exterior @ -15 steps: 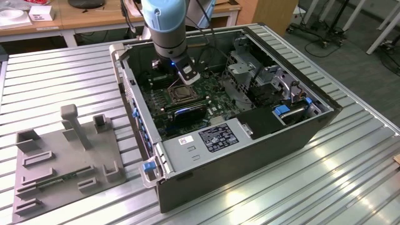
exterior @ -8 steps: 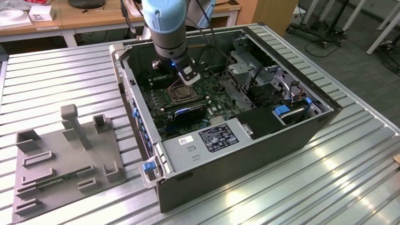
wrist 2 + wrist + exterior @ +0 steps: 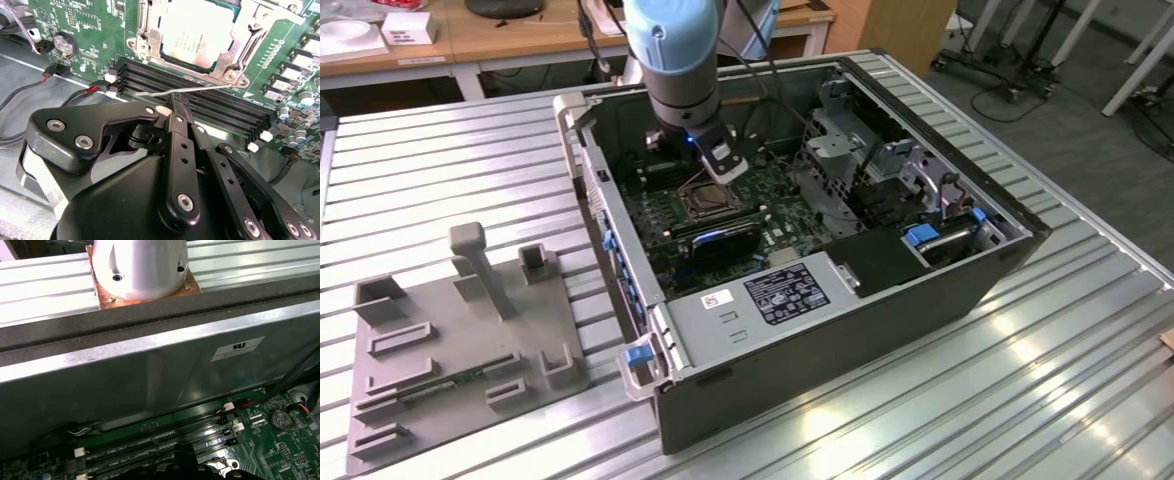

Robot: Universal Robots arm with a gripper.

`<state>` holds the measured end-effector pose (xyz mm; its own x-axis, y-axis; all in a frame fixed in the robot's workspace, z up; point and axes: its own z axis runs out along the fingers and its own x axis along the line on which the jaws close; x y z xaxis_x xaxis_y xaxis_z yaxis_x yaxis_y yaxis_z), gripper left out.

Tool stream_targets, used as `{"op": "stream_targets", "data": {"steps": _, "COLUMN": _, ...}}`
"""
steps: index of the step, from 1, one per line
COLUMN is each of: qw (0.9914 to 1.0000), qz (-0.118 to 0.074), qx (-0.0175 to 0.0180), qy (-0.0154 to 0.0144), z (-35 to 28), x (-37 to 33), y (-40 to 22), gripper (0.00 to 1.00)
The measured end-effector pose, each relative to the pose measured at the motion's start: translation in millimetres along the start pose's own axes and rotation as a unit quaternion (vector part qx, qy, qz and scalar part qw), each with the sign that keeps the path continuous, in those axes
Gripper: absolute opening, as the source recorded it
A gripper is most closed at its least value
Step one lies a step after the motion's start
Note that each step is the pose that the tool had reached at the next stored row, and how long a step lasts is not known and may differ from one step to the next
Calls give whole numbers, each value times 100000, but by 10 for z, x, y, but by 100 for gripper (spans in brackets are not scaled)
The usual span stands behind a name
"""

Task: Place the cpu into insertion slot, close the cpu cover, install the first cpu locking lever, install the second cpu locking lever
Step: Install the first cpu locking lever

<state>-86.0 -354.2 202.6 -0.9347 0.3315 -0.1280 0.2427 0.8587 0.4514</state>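
Grey case wall (image 3: 150, 375) above black memory slots (image 3: 160, 442), green motherboard (image 3: 280, 450).

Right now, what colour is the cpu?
Pale silver-tan, clearest in the second wrist view: the cpu.

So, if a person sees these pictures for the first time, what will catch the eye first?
Probably the open computer case on the ribbed metal table, with the blue-grey robot arm reaching down into it. In the second wrist view, the black gripper sits at a thin metal lever lying across the black memory slots. Just beyond, the cpu lies in its slot under the silver cover on the green motherboard.
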Motion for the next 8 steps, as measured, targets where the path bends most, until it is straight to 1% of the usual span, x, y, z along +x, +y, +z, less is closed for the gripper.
{"op": "stream_targets", "data": {"steps": 8, "qw": 100000, "qz": -5, "qx": 23, "qy": -2, "z": 11, "x": -21, "y": 3, "gripper": 11}}
